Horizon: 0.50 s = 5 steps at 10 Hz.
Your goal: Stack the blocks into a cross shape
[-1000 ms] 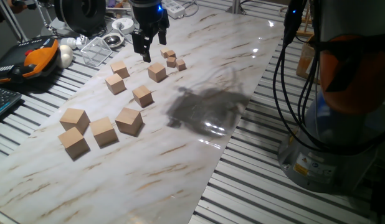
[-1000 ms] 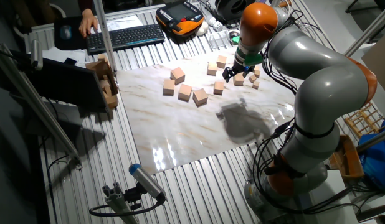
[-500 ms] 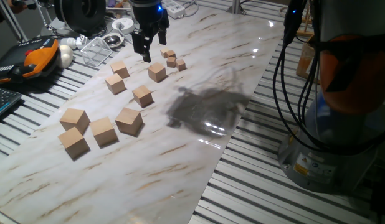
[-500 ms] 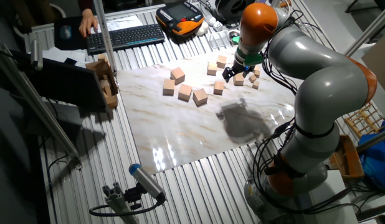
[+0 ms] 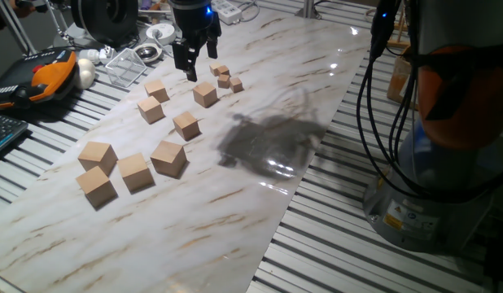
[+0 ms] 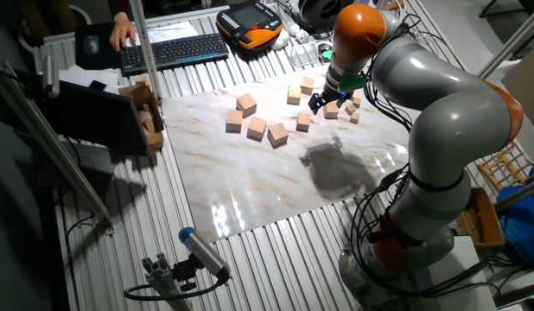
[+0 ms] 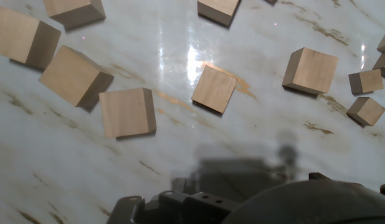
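Your gripper (image 5: pixel 190 63) hangs above the far end of the marble board (image 5: pixel 260 122), fingers pointing down and visibly spread with nothing between them; it touches no cube. In the other fixed view the same gripper (image 6: pixel 320 101) sits just beside the medium cubes.

The four blocks lie in a loose cluster at the near-left part of the board, all flat on the surface and none stacked. In one fixed view they are: one block (image 5: pixel 98 155) at the left, a second (image 5: pixel 98 185) just in front of it, a third (image 5: pixel 135 172) beside those two, and a fourth (image 5: pixel 169 158) to the right. The pairs sit close together; whether any faces touch cannot be told.

Four medium cubes (image 5: pixel 185 124) are scattered between the blocks and the gripper, each apart from the others. Four tiny cubes (image 5: pixel 225 77) are grouped just right of the gripper.

In the hand view you look down on the board, with four blocks at upper left, the nearest (image 7: pixel 126 111) lying flat, and a medium cube (image 7: pixel 214 88) near the centre.
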{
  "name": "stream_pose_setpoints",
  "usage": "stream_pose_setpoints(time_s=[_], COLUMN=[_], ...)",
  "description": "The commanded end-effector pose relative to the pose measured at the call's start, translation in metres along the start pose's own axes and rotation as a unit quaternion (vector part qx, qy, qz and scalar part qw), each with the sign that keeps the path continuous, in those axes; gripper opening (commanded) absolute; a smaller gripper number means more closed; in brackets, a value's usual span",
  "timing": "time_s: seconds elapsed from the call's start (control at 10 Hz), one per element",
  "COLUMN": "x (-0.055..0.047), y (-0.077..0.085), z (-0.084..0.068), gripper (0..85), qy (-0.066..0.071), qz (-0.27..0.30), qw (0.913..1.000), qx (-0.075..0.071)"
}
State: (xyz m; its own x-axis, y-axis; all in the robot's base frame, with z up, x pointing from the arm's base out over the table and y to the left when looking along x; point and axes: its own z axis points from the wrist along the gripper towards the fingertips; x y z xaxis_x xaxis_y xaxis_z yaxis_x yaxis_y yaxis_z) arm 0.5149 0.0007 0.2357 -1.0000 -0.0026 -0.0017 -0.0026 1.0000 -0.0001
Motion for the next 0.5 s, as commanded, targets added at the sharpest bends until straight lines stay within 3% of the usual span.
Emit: stream_pose_setpoints(time_s=[0.0,0.1,0.2,0.4], x=[0.0000,-0.0007,-0.0018,-0.0023], y=[0.0000,-0.0002,-0.0005,0.0000], z=[0.0000,-0.0013,-0.0048,-0.0082], gripper=[0.0,0.0,0.0,0.0], qy=[0.000,0.035,0.044,0.039], qz=[0.000,-0.042,-0.046,-0.046], qw=[1.0000,0.9985,0.9980,0.9982], qx=[0.000,0.000,-0.004,0.000])
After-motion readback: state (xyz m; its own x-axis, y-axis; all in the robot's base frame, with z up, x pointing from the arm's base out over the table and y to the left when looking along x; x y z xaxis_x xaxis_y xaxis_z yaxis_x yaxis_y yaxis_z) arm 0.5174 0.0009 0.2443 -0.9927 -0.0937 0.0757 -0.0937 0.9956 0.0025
